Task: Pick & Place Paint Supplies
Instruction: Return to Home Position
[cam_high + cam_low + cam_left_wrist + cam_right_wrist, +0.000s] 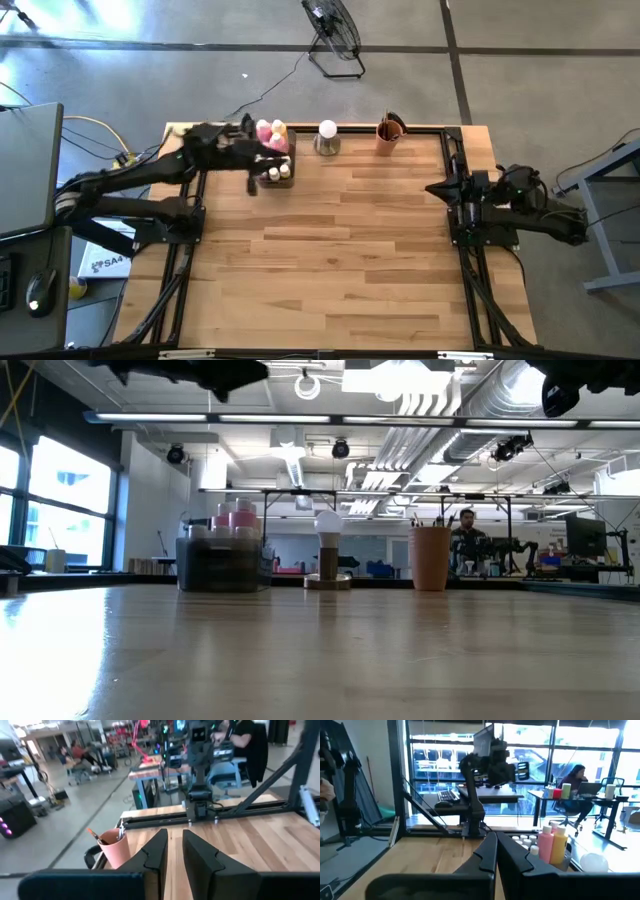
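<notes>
Paintbrushes (392, 120) stand in the orange cup (388, 142); paint bottles (270, 132) sit in the tray (220, 568); placing looks finished, only homing left; left gripper (174, 839) hovers above the tray, fingers slightly parted, empty; right gripper (495, 840) waits at the table's (330, 270) right edge, clenched on nothing.

The table (330, 260) lay bare across its middle and whole near side, open to passage. Obstacles stood in one row along the far edge: the grey tray (291, 165) of paint bottles (271, 132), the white ball (327, 129) and the orange cup (388, 140) holding paintbrushes (392, 121). The left arm (215, 142) hung over the tray. The right arm (500, 195) sat folded at the right edge.
</notes>
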You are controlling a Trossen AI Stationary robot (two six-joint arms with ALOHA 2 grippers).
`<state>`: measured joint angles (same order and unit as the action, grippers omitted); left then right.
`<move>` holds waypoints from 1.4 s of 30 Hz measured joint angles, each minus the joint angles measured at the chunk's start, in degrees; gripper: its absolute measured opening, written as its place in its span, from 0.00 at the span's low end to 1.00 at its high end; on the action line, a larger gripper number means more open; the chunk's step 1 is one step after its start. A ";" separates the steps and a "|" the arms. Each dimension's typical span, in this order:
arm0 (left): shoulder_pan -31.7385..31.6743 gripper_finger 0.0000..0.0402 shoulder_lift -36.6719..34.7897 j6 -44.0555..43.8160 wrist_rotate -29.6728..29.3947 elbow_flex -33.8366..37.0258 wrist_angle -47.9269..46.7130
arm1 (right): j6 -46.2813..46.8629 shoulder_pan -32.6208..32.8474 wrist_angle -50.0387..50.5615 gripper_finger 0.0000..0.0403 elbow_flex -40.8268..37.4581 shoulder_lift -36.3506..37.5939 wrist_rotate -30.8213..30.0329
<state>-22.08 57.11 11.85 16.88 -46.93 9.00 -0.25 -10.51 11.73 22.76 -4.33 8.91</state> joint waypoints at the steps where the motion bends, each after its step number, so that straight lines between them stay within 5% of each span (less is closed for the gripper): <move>1: 0.00 0.13 -2.63 -0.13 -0.08 1.74 -0.09 | 0.00 0.00 -0.08 0.01 0.00 0.29 0.00; 10: 0.00 0.13 -23.25 -5.25 -3.29 14.30 -2.60 | 2.42 0.00 0.02 0.01 0.00 0.50 -2.47; 18: 0.00 0.13 -37.57 -7.62 -4.64 18.64 -14.91 | 3.45 -0.02 0.02 0.01 0.00 0.50 -2.85; 30: 0.00 0.13 -56.92 -7.24 -7.43 27.83 -18.81 | 3.39 0.00 0.02 0.01 0.00 3.32 -5.81; 37: 0.00 0.13 -56.44 -7.17 -8.55 28.83 -23.84 | 3.67 0.00 -1.35 0.01 -0.93 3.64 -5.93; 42: 0.00 0.13 -56.71 -5.29 -8.87 32.48 -21.37 | 3.19 -0.02 -9.80 0.01 -9.41 2.68 -5.87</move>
<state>-22.09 0.39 6.56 8.01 -14.45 -12.37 2.93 -10.52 1.93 13.35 -1.66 3.04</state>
